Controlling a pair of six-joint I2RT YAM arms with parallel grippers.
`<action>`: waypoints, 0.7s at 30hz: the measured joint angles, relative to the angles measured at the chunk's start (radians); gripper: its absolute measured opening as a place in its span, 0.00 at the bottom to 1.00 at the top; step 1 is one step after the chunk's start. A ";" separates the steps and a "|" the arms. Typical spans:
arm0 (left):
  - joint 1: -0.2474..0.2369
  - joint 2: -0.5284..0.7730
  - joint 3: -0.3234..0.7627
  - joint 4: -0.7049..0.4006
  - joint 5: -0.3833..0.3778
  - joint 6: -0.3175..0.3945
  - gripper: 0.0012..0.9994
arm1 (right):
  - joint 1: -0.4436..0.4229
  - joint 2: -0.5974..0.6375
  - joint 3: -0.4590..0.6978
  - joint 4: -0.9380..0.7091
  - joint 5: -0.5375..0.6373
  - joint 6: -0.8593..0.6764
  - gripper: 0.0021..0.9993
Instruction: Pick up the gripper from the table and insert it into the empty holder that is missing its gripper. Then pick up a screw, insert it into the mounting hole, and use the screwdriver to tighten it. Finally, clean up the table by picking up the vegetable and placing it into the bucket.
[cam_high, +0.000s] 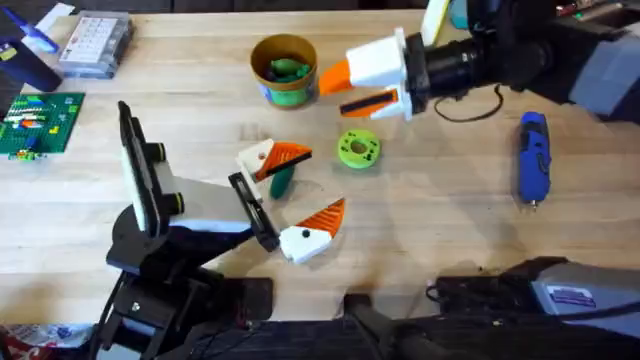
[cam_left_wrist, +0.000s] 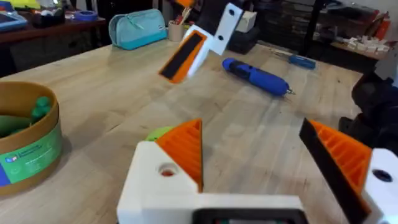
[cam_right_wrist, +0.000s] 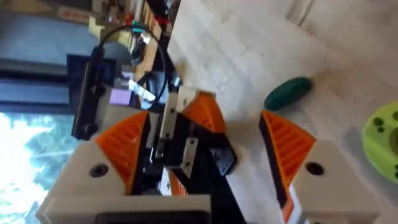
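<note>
Presently we note the right gripper (cam_high: 350, 88), fingers spread and empty, above the desk (cam_high: 450, 230); left gripper's (cam_left_wrist: 273, 162) fingers also apart, holding nothing.

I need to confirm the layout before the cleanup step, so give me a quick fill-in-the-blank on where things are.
1. The vegetable lies on the ___, not in the bucket.
2. The right hand, open and holding nothing, hovers right beside the ___.
3. The screwdriver lies untouched on the ___ arm's side of the table.

Missing words: table; bucket; right
</note>
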 joint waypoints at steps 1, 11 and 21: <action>0.000 0.000 0.000 0.000 0.000 0.000 0.99 | 0.000 -0.003 0.000 -0.050 -0.028 -0.039 1.00; 0.000 0.000 0.000 0.000 0.000 0.000 0.99 | 0.050 0.199 -0.003 -0.115 -0.177 -0.205 0.93; 0.000 0.000 0.000 0.000 0.000 0.000 0.99 | 0.111 0.318 -0.009 -0.069 -0.303 -0.201 0.56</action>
